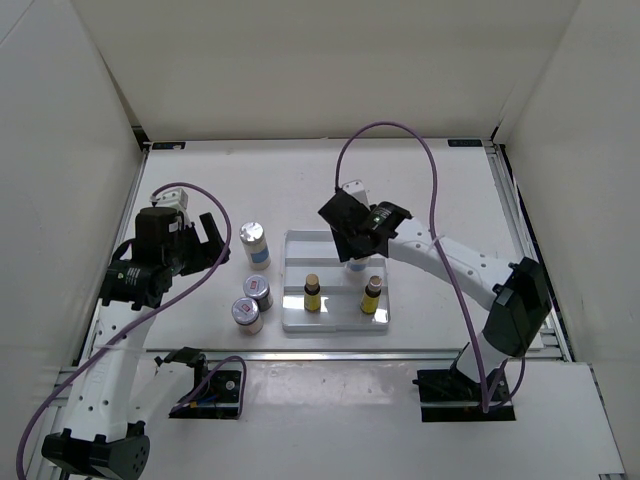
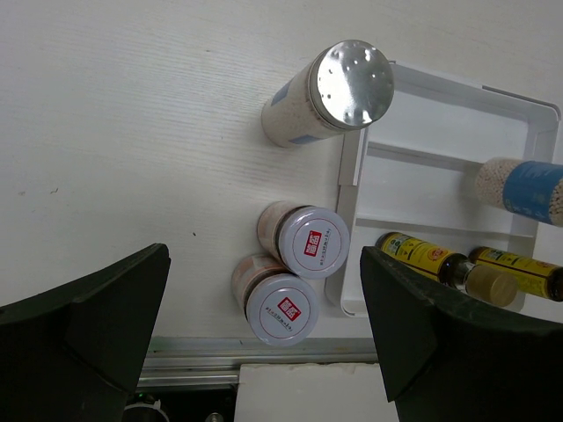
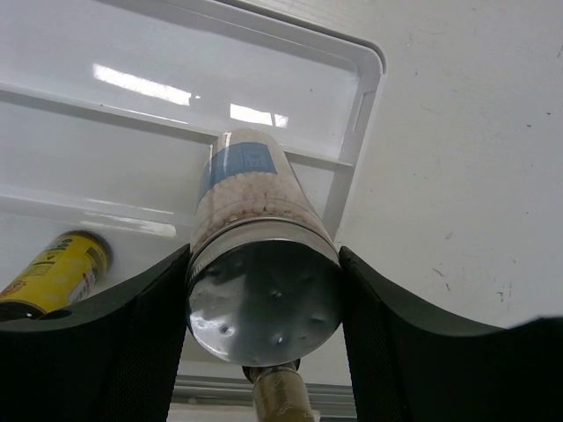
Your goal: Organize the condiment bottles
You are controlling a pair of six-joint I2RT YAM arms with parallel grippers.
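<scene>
Left of the white tray (image 2: 475, 90) we see three shaker jars on the table. A silver-lidded jar (image 2: 339, 88) stands at the tray's upper-left corner, and two red-marked jars (image 2: 312, 242) (image 2: 281, 308) sit close together just beside its left rim. Inside the tray we find a blue-labelled jar (image 2: 528, 189) at its right side and two yellow bottles (image 2: 420, 253) (image 2: 519, 268) in its lowest compartment. The dark fingers (image 2: 84, 338) of the left gripper (image 2: 264, 255) stand wide apart.
</scene>
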